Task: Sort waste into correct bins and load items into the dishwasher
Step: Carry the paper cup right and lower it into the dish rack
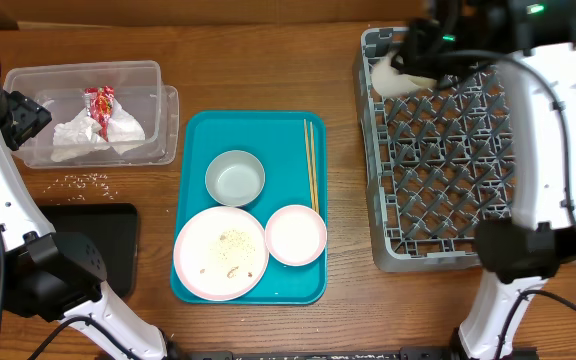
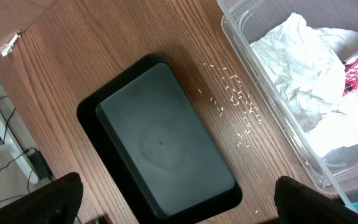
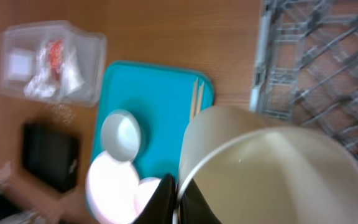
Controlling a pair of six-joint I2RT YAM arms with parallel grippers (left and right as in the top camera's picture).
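My right gripper (image 3: 178, 200) is shut on the rim of a white cup (image 3: 272, 168), held over the far left corner of the grey dish rack (image 1: 468, 150); the cup also shows in the overhead view (image 1: 400, 76). My left gripper (image 2: 179, 205) is open and empty above the black tray (image 2: 160, 143). The clear tub (image 1: 88, 120) holds the crumpled napkin (image 1: 93, 135) and the red-and-white wrapper (image 1: 100, 104). Rice grains (image 1: 86, 181) lie on the table by the tub. On the teal tray sit a bowl (image 1: 235, 177), a large plate (image 1: 221, 252) with crumbs, a small plate (image 1: 295, 235) and chopsticks (image 1: 311, 165).
The teal tray (image 1: 198, 140) lies between the tub and the rack. The black tray (image 1: 98, 240) is at the front left, partly under my left arm. The rack's grid is a criss-cross of diagonal ribs.
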